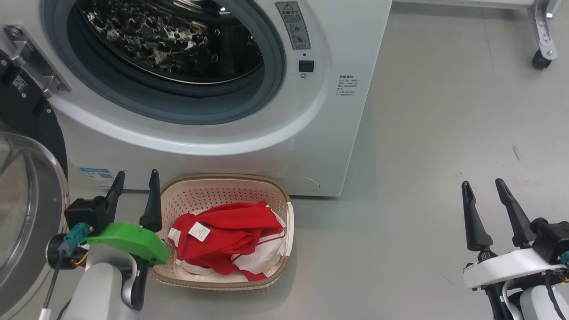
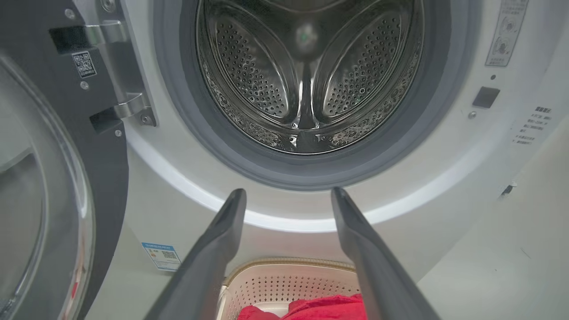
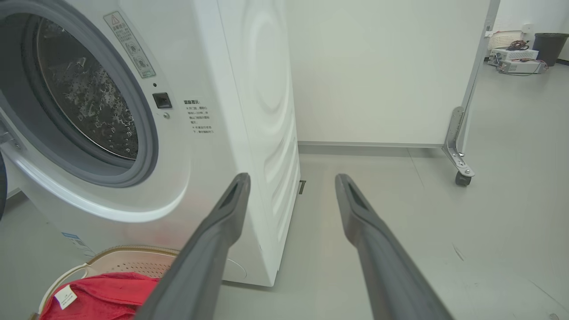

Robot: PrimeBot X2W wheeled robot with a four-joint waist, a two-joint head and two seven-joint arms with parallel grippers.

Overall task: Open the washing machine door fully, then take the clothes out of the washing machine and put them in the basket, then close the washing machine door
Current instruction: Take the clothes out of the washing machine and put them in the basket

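Hovering with its two dark fingers spread apart and nothing between them, the left gripper (image 1: 137, 177) sits low by the left rim of the basket (image 1: 222, 178). Just to its right, inside that basket, the clothes (image 1: 231, 244) lie in a red heap with white trim, and a small white label tag (image 1: 198, 231) faces up. On the gripper's left stands the washing machine door (image 1: 26, 209), wide open (its clear glass bowl bulges toward the arm), hung on a metal hinge (image 1: 31, 62). Ahead of the fingertips rises the washing machine (image 1: 338, 133). A blue sticker (image 1: 98, 177) sits low on its front just beyond the left finger, and higher up a grey seal (image 1: 178, 109) rings the perforated steel drum (image 2: 306, 75). Well apart to the right, past the machine's corner, the right gripper (image 1: 482, 184) hangs over the grey floor (image 1: 444, 133). Its fingers are likewise parted and hold nothing. Farther ahead of it, a castor (image 1: 541, 58) rests on the floor.
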